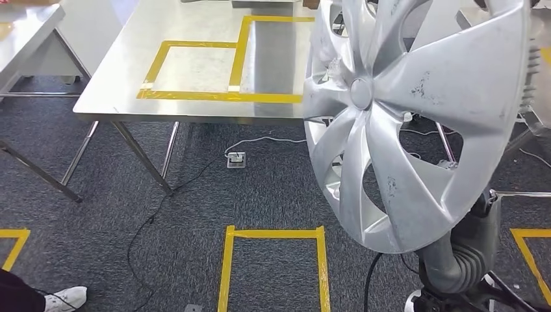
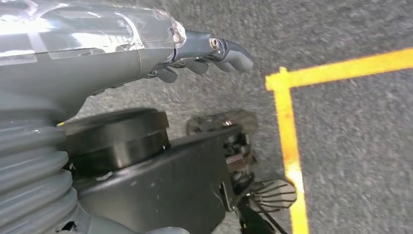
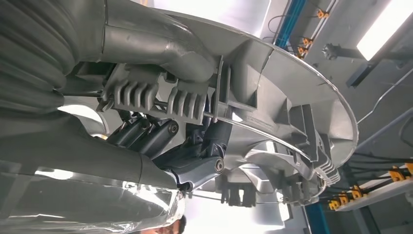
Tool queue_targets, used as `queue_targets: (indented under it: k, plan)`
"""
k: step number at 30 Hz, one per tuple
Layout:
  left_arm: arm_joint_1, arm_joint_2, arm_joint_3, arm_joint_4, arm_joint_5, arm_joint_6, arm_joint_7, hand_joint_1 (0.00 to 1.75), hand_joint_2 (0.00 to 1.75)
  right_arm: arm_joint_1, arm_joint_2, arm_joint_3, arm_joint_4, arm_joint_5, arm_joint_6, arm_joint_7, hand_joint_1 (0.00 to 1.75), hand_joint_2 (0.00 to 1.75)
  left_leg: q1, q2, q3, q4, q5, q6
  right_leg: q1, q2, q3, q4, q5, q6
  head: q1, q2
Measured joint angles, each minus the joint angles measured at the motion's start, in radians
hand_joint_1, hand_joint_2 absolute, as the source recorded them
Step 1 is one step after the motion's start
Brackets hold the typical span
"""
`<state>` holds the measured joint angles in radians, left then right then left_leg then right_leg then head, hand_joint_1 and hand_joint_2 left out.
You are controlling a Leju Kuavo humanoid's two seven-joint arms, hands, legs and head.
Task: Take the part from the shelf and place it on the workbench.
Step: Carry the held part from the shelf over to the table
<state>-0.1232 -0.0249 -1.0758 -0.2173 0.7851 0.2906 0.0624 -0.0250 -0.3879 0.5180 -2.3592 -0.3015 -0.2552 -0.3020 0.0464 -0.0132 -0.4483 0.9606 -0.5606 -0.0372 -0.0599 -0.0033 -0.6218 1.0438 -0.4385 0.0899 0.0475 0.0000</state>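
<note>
So, workbench (image 1: 195, 39): steel table, far left-centre, yellow tape outline (image 1: 221, 96) on its top, bare inside the marked areas.
Floor: dark carpet, yellow tape box (image 1: 273, 233) near centre, white cable and small socket box (image 1: 236, 159) under the bench edge.
Part: silver wheel cover (image 1: 416, 97), right side, held up in the air, disc on edge, spoked face toward the camera and slightly left, rim running near-to-far up the frame; overlaps the bench's right end in view, not resting on it.
Right hand (image 3: 195, 161): behind and below the cover, dark fingers (image 3: 151, 134) hooked through its ribbed back, clamped on it.
Left hand (image 2: 204, 56): hanging over carpet, fingers curled in, holding nothing.
Person: white shoe (image 1: 65, 299), near-left corner.
</note>
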Motion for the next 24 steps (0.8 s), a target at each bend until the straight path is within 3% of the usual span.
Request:
queue_targets:
  k: [2, 3, 4, 6, 7, 9, 10, 11, 12, 14, 15, 16, 18, 21, 22, 24]
  plan:
    - [0.0, 0.002, 0.0, 0.0, 0.0, 0.0, 0.0, 0.0, 1.75, 0.002, 0.0, 0.0, 0.0, 0.002, -0.001, 0.001, 1.75, 1.75, -0.003, 0.001, -0.007, 0.017, -0.016, -0.017, 0.003, 0.002, 0.006, -0.011, -0.02, -0.019, 0.0, 0.0]
    - [0.001, 0.002, 0.0, 0.0, 0.0, 0.0, 0.001, 0.0, 1.75, 0.003, 0.0, 0.0, 0.0, 0.002, -0.002, 0.002, 1.75, 1.75, -0.002, 0.002, -0.007, 0.019, -0.019, -0.022, 0.003, 0.002, 0.004, -0.008, -0.027, -0.036, -0.006, 0.0]
    - [0.001, 0.002, 0.0, 0.0, 0.0, 0.0, 0.001, 0.0, 1.75, 0.004, 0.0, -0.001, 0.0, 0.002, -0.003, 0.003, 1.75, 1.75, 0.0, 0.005, -0.004, 0.019, -0.023, -0.027, 0.005, 0.002, 0.003, -0.004, -0.032, -0.045, -0.015, 0.0]
    - [-0.001, 0.002, 0.0, 0.0, 0.0, 0.0, 0.001, 0.0, 1.75, 0.004, 0.0, -0.001, 0.0, 0.002, -0.003, 0.003, 1.75, 1.75, 0.001, 0.012, -0.025, 0.068, -0.051, -0.029, 0.008, 0.001, 0.009, -0.003, -0.041, -0.059, -0.03, 0.0]
    - [-0.002, 0.002, 0.0, -0.001, 0.0, 0.0, 0.001, 0.0, 1.75, 0.004, 0.0, -0.002, -0.001, 0.003, -0.003, 0.003, 1.75, 1.75, -0.001, 0.015, -0.055, 0.123, -0.075, -0.026, 0.01, -0.001, 0.014, -0.005, -0.044, -0.064, -0.039, 0.0]
    - [-0.002, 0.002, 0.0, -0.001, 0.0, 0.0, 0.001, 0.0, 1.75, 0.003, 0.0, -0.002, -0.001, 0.003, -0.003, 0.003, 1.75, 1.75, -0.008, 0.017, -0.147, 0.266, -0.117, -0.015, 0.018, -0.002, 0.022, -0.008, -0.05, -0.073, -0.052, 0.0]
    - [-0.001, 0.002, 0.0, -0.001, 0.0, 0.0, 0.001, 0.0, 1.75, 0.003, 0.0, -0.003, -0.001, 0.004, -0.003, 0.003, 1.75, 1.75, -0.013, 0.016, -0.187, 0.315, -0.119, -0.008, 0.023, -0.001, 0.027, -0.009, -0.054, -0.077, -0.055, 0.0]
    - [0.001, 0.002, 0.0, -0.001, 0.0, 0.0, 0.001, 0.0, 1.75, 0.003, 0.001, -0.003, -0.001, 0.004, -0.003, 0.003, 1.75, 1.75, -0.018, 0.016, -0.214, 0.333, -0.102, 0.0, 0.028, 0.0, 0.033, -0.009, -0.059, -0.08, -0.057, 0.0]
    - [0.001, 0.002, 0.0, 0.0, 0.0, 0.0, 0.001, 0.0, 1.75, 0.004, 0.001, -0.003, -0.001, 0.004, -0.003, 0.003, 1.75, 1.75, -0.023, 0.015, -0.223, 0.314, -0.064, 0.011, 0.033, 0.002, 0.041, -0.009, -0.065, -0.082, -0.06, 0.0]
    - [0.002, 0.004, 0.0, 0.0, 0.0, 0.0, 0.001, 0.0, 1.75, 0.003, 0.001, -0.003, -0.001, 0.005, -0.003, 0.003, 1.75, 1.75, -0.038, 0.012, -0.204, 0.216, 0.032, 0.039, 0.041, 0.004, 0.061, -0.011, -0.078, -0.083, -0.063, 0.0]
    - [0.002, 0.005, 0.0, 0.0, 0.0, 0.0, 0.001, 0.0, 1.75, 0.003, 0.001, -0.003, 0.0, 0.006, -0.003, 0.003, 1.75, 1.75, -0.045, 0.011, -0.19, 0.169, 0.065, 0.05, 0.044, 0.006, 0.068, -0.011, -0.083, -0.082, -0.064, 0.0]
    - [0.002, 0.006, 0.0, 0.0, 0.0, 0.001, 0.001, 0.0, 1.75, 0.002, 0.001, -0.003, 0.0, 0.006, -0.004, 0.003, 1.75, 1.75, -0.05, 0.011, -0.179, 0.137, 0.079, 0.058, 0.045, 0.007, 0.072, -0.012, -0.087, -0.078, -0.065, 0.0]
    - [0.001, 0.006, 0.0, 0.0, 0.0, 0.001, 0.001, 0.0, 1.75, 0.001, 0.001, -0.003, 0.0, 0.009, -0.006, 0.003, 1.75, 1.75, -0.055, 0.011, -0.167, 0.108, 0.07, 0.063, 0.045, 0.007, 0.072, -0.015, -0.09, -0.068, -0.067, 0.0]
    - [0.001, 0.007, 0.0, 0.0, 0.0, 0.001, 0.001, 0.0, 1.75, 0.001, 0.001, -0.003, -0.001, 0.012, -0.008, 0.003, 1.75, 1.75, -0.049, 0.009, -0.149, 0.076, 0.062, 0.067, 0.042, 0.004, 0.064, 0.004, -0.109, -0.051, -0.063, 0.0]
    - [0.001, 0.006, 0.0, 0.0, 0.0, 0.002, 0.001, 0.0, 1.75, 0.001, 0.001, -0.003, -0.001, 0.013, -0.009, 0.003, 1.75, 1.75, -0.047, 0.009, -0.143, 0.071, 0.063, 0.069, 0.042, 0.004, 0.046, 0.043, -0.13, -0.047, -0.057, 0.0]
    - [0.001, 0.005, 0.0, 0.0, 0.0, 0.001, 0.001, 0.0, 1.75, 0.001, 0.0, -0.003, -0.001, 0.015, -0.009, 0.003, 1.75, 1.75, -0.051, 0.01, -0.136, 0.07, 0.058, 0.075, 0.042, 0.004, -0.019, 0.166, -0.178, -0.041, -0.047, 0.0]
